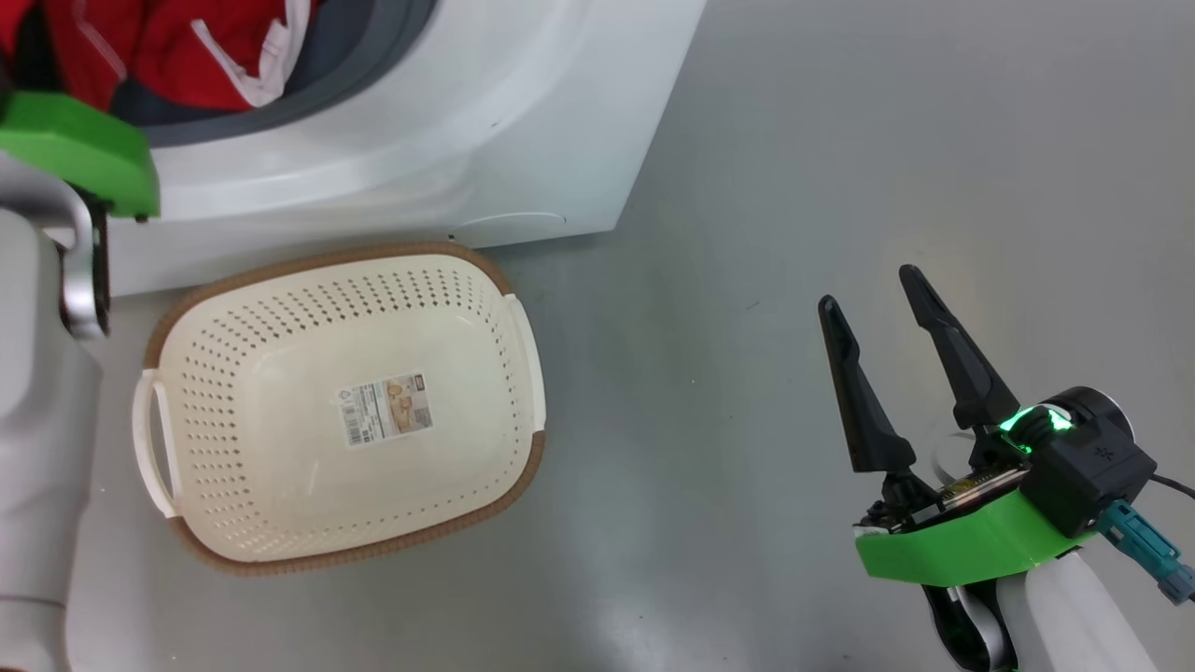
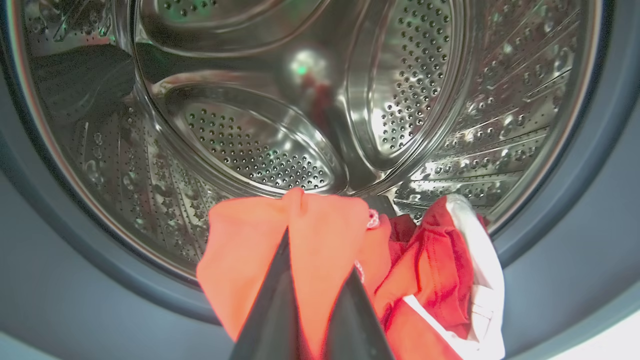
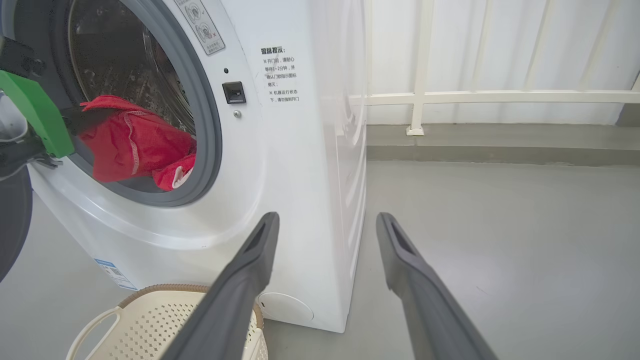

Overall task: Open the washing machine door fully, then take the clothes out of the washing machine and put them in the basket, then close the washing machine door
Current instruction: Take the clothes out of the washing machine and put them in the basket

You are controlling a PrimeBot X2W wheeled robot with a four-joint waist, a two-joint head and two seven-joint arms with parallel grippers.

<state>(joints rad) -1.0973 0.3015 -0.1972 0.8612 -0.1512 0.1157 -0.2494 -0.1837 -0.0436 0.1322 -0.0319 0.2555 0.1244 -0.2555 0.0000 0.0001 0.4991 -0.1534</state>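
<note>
Two claws: the left gripper point(image 2: 320, 255) had its long dark fingers pinched together on a fold of the bright red soft fabric clothes with white trim point(image 2: 250, 240), low centre of the left wrist view; the right gripper point(image 1: 868, 289) stood spread wide and empty over the grey floor point(image 1: 840, 140), lower right of the head view.
Clothes' place: bunched at the lip of the perforated steel drum point(image 2: 250, 150) and spilling over the grey rubber gasket point(image 3: 210, 125), in the mouth of the big white box-shaped washing machine point(image 1: 420, 140), upper left of the head view.
Basket's place: the small cream-white perforated plastic basket with a brown woven-look rim point(image 1: 327, 257) sat on the floor just below the machine's front, centre left of the head view; nothing red lay in it.
Step in hand: judged to be drawing the clothes out toward the basket.
Doing it well: the pull wanted to run straight back and a little upward, so the fabric cleared the gasket lip instead of dragging on it.
Watch point: the white-banded piece at the lower right of the left wrist view hung loose (probably outside the pinch), so it might trail or drop short.
Release: best made low over the basket's middle, not at its rim.
Basket risk: it looked light and would likely slide if nudged.
</note>
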